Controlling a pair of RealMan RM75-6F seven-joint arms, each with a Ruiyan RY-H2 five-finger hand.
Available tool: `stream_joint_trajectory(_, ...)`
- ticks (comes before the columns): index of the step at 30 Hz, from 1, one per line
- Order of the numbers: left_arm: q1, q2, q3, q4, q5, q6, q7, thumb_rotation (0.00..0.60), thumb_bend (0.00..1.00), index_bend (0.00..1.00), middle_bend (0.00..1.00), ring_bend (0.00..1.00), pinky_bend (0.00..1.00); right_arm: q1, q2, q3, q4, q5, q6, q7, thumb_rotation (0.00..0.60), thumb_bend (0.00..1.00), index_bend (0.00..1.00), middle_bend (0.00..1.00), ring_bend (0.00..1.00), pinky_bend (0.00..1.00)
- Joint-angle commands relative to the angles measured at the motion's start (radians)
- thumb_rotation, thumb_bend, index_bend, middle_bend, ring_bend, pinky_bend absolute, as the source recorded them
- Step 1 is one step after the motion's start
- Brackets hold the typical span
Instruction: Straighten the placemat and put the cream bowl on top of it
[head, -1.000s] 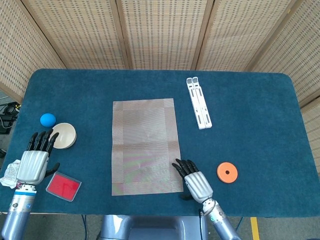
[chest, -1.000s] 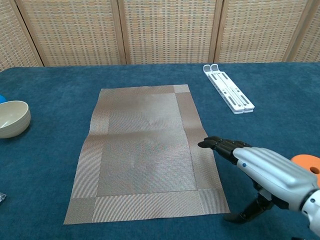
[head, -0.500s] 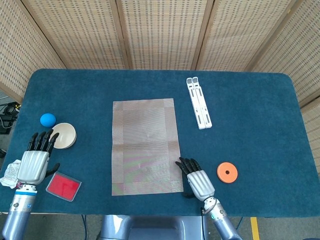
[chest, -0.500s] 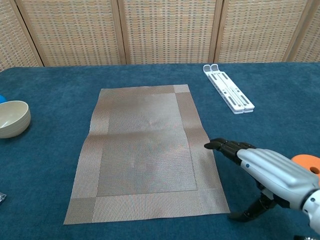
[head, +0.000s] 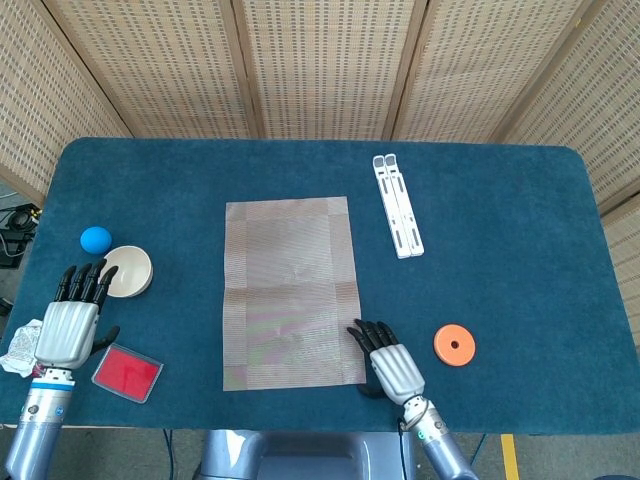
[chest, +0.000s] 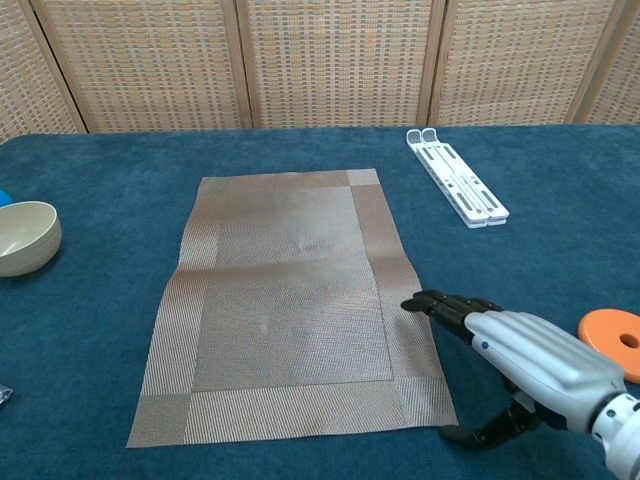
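Observation:
A brown woven placemat (head: 291, 291) (chest: 289, 301) lies flat in the middle of the blue table, its long side running front to back. The cream bowl (head: 128, 271) (chest: 25, 237) stands upright at the left, off the mat. My left hand (head: 70, 323) hovers just in front of the bowl, fingers apart, holding nothing. My right hand (head: 390, 364) (chest: 520, 356) is at the mat's near right corner, fingers stretched out with the fingertips (chest: 420, 301) over the mat's right edge, holding nothing.
A blue ball (head: 95, 239) sits behind the bowl. A red square in a clear case (head: 127, 372) and crumpled white paper (head: 22, 347) lie at the front left. A white folding stand (head: 398, 204) (chest: 457, 188) lies at the back right, an orange disc (head: 454, 345) (chest: 612, 342) right of my right hand.
My right hand has come down toward the table and shifted slightly, staying at the mat's near right corner. The mat, bowl and left hand have not visibly moved.

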Motion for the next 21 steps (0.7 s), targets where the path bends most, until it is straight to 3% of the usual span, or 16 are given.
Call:
stream_joint_trajectory(1,0.001,-0.001,-0.001,0.001,-0.001,-0.001,0.000,0.600,0.24,0.04,0.00,0.00,0.00,0.000,-0.014,0.002,0.015,-0.007,0.011,0.010,0.600,0.06,0.00,0.00,0.00,0.00)
stream_joint_trajectory(5,0.000,-0.004,-0.002,0.004,-0.003,-0.006,0.003,0.600,0.24,0.04,0.00,0.00,0.00,0.002,-0.043,0.003,0.054,-0.025,0.031,0.021,0.600,0.08,0.00,0.00,0.00,0.00)
stream_joint_trajectory(14,0.001,-0.010,-0.006,0.010,-0.007,-0.010,0.004,0.600,0.24,0.04,0.00,0.00,0.00,0.011,-0.110,-0.003,0.151,-0.088,0.079,0.098,0.600,0.26,0.00,0.00,0.00,0.00)
stream_joint_trajectory(21,0.004,-0.013,-0.011,0.014,-0.005,-0.005,-0.007,0.600,0.24,0.04,0.00,0.00,0.00,0.011,-0.132,-0.014,0.166,-0.150,0.150,0.206,0.600,0.37,0.00,0.00,0.00,0.00)
